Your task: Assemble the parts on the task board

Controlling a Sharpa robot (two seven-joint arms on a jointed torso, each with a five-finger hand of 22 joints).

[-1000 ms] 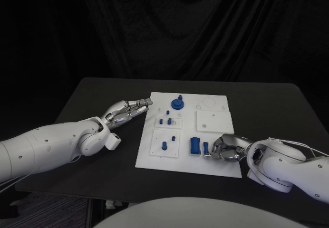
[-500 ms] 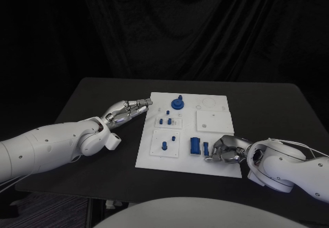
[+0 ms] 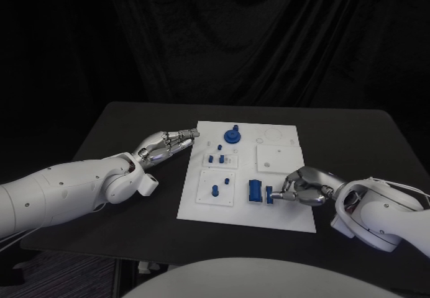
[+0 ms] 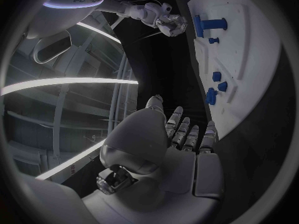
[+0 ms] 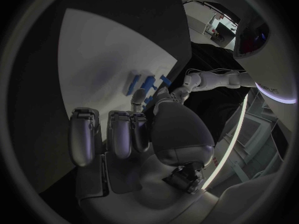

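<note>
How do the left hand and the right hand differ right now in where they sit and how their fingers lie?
The left hand rests off the task board, beside its far left edge, fingers stretched toward it; the right hand lies over the board's near right part, fingers curled. The left hand touches no part; the right hand's fingertips are at a slim blue part, though a grip cannot be confirmed. Both are silver hands on white arms.

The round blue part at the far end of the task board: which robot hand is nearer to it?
Left. The left robot hand sits just off the task board beside the round blue part. The right robot hand is at the board's near right edge, by the upright blue pieces.
</note>
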